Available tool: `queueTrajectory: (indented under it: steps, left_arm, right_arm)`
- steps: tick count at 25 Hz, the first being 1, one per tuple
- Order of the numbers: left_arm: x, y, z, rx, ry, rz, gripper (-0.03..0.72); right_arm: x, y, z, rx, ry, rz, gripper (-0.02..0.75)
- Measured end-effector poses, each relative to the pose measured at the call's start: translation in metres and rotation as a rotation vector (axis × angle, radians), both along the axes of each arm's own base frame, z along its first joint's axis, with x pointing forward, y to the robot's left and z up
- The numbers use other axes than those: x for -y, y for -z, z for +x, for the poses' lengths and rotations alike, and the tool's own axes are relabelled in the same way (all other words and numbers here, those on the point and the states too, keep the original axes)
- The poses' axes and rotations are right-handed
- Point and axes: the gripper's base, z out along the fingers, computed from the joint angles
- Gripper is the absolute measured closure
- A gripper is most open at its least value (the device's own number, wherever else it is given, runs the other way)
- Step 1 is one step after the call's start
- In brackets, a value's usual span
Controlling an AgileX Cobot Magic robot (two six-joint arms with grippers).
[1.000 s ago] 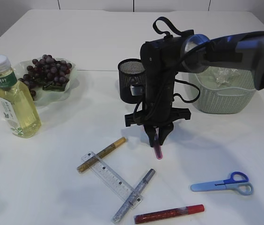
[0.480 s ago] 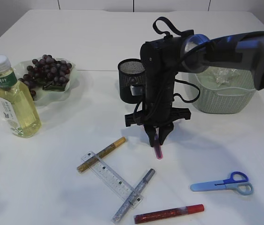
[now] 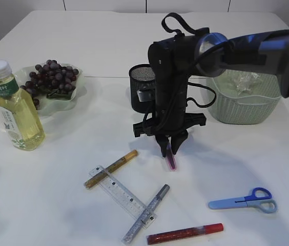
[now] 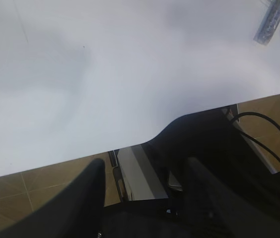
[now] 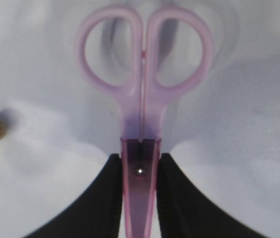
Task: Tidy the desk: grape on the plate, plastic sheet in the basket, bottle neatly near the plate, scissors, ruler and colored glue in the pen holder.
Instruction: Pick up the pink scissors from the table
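My right gripper point(image 3: 168, 147) hangs over the middle of the table, shut on pink scissors point(image 3: 171, 161) held about level, handles to the back. In the right wrist view the black fingers point(image 5: 114, 171) clamp the scissors' blade sheath point(image 5: 141, 173), the handle loops above. The black mesh pen holder point(image 3: 140, 86) stands just behind the arm. Blue scissors point(image 3: 244, 201), a clear ruler point(image 3: 121, 196) and gold point(image 3: 111, 168), silver point(image 3: 147, 213) and red point(image 3: 184, 233) glue sticks lie on the table. Grapes point(image 3: 52, 77) rest on the plate point(image 3: 78, 87), the bottle point(image 3: 15, 110) beside it. My left gripper point(image 4: 145, 166) is open and empty at the table edge.
A grey-green basket point(image 3: 242, 107) at the back right holds the crumpled plastic sheet point(image 3: 243, 82). The left wrist view shows bare white tabletop, the table's near edge, and the silver glue stick's end point(image 4: 271, 25) at top right.
The right arm has shifted slightly left and away with the pink scissors still clamped. Nothing on the table has moved.
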Motion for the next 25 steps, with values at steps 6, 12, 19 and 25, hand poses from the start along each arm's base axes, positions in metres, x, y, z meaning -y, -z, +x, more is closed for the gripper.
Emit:
queueTrajectory:
  steps: [6,12,19,25]
  left_arm:
    - [0.000,0.000,0.000,0.000,0.000,0.000,0.316]
    - [0.000,0.000,0.000,0.000,0.000,0.000,0.316]
    - [0.000,-0.001,0.000,0.002,0.000,-0.001,0.316]
    - [0.000,-0.001,0.000,0.001,0.000,-0.004,0.316]
  right_arm:
    - [0.000,-0.009,0.000,0.017,-0.020,0.009,0.558]
    - [-0.009,-0.024,-0.006,0.061,-0.072,-0.003,0.558]
    - [-0.015,-0.034,-0.010,0.106,-0.146,-0.048,0.558]
    - [-0.017,-0.047,-0.014,0.134,-0.213,-0.045,0.558]
